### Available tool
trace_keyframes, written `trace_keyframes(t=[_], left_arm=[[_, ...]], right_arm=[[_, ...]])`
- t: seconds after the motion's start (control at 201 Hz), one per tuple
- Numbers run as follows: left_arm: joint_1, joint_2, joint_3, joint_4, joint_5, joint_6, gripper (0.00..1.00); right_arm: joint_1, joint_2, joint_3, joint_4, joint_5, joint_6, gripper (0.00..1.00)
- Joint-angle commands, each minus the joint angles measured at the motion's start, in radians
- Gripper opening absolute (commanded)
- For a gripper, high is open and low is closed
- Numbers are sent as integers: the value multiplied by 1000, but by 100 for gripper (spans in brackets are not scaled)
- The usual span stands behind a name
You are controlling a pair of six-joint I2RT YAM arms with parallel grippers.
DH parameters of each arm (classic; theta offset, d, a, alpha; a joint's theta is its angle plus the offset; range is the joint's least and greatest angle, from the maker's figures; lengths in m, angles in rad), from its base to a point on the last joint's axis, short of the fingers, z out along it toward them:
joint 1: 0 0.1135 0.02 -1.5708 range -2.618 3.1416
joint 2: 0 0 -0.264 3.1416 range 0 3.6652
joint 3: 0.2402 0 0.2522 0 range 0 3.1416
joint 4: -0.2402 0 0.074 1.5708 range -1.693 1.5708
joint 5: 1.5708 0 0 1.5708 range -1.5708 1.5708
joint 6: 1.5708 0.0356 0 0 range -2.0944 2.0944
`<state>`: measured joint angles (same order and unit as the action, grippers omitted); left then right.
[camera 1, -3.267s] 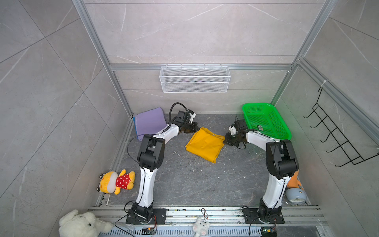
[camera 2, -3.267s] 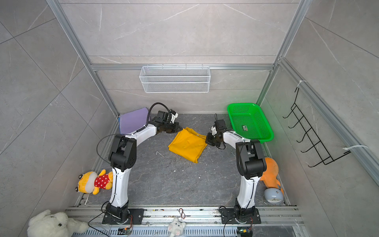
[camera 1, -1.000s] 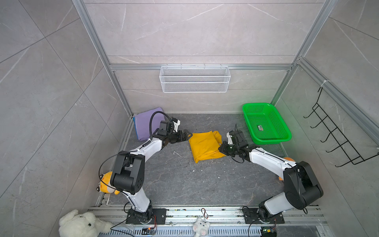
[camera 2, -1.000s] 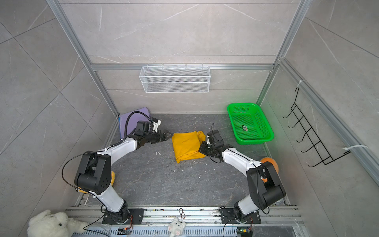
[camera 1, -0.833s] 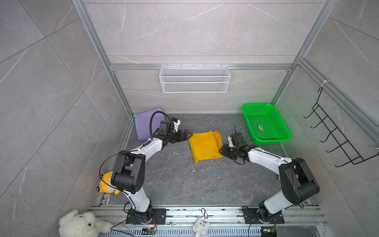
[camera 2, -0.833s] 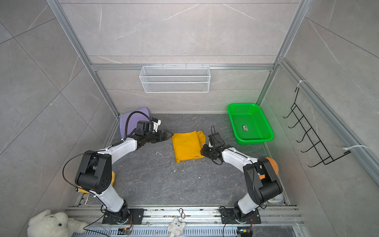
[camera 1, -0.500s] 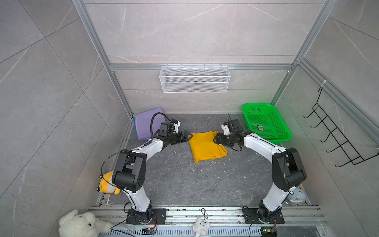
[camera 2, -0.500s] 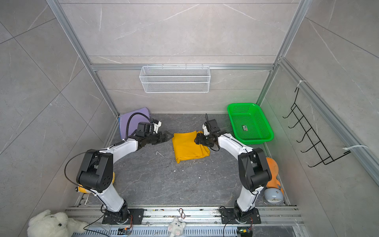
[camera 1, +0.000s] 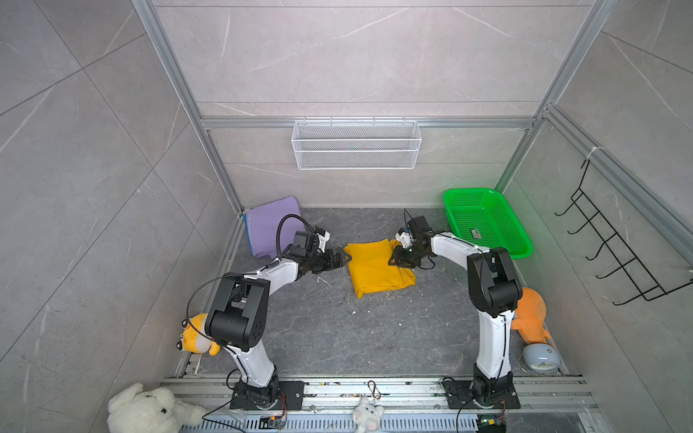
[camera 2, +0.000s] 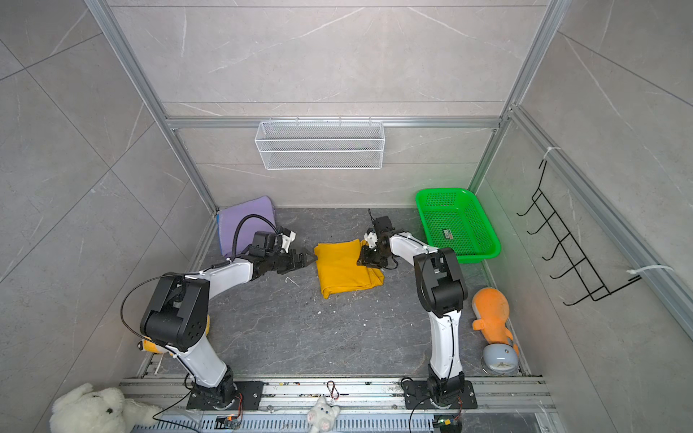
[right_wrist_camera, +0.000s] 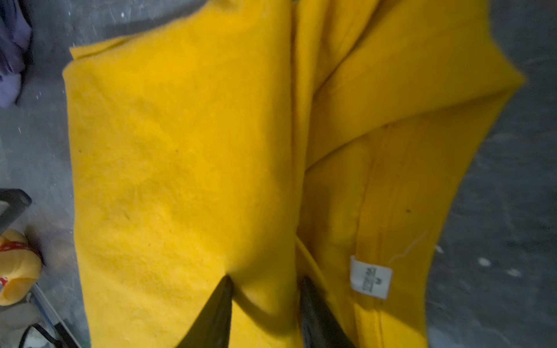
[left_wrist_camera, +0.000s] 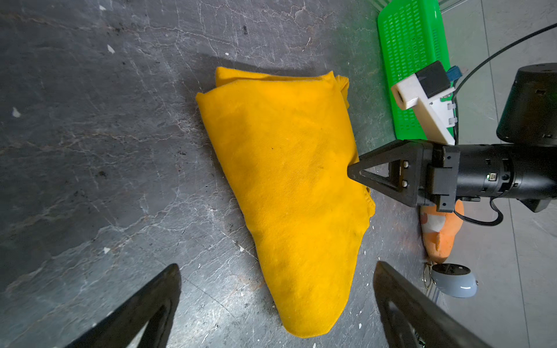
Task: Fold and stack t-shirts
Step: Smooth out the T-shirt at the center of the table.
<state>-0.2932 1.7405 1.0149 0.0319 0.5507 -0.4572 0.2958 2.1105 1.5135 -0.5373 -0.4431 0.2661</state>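
Watching the middle of the floor, I see the yellow t-shirt (camera 1: 375, 271) lying as a folded packet between my two arms. It sits squarer to me than a few seconds ago, when it lay cornerwise. A second ago my right gripper (camera 1: 398, 260) was clamped at the packet's nearer right side. It has since let go and swung to the farther right edge, and it is narrowing again. In the right wrist view its fingers (right_wrist_camera: 215, 316) stand a little apart with a ridge of yellow cloth bunched between them; I cannot tell whether they have truly bitten. My left gripper (camera 1: 339, 258) has barely moved: spread wide, empty, just beside the shirt's left edge. I judge the fold all but done, and this fresh pinch the start of carrying it to the stack. A white neck tag (right_wrist_camera: 371, 277) shows beside the right fingers, its print too blurred to read. Farther back, the lavender t-shirt (camera 1: 270, 225) waits in the left corner. A small card (camera 1: 476, 233) in the green basket (camera 1: 468, 198) is illegible.
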Motion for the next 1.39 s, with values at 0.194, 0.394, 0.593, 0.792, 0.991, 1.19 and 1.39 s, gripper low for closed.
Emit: trace_keyframes(t=[0.194,0.394,0.593,0.792,0.991,1.19,1.39], left_arm=[[-4,-6,8,33,12,-6,100],[-4,-7,16,27,15,0,100],[-3,-14,14,25,14,5,100],[-4,-16,15,22,15,7,100],[-4,-7,30,19,18,5,100],[-4,-5,37,18,19,5,100],[-7,-1,50,15,23,5,100]], right_arm=[[4,-66,29,-2,-19,9,0],[-2,-152,71,-38,-23,28,0],[-18,-179,107,-61,-36,40,0],[-59,-204,85,-84,-23,57,0],[-126,-268,-71,-23,24,113,0],[-188,-285,-317,114,117,200,0],[-190,-220,-364,153,118,221,0]])
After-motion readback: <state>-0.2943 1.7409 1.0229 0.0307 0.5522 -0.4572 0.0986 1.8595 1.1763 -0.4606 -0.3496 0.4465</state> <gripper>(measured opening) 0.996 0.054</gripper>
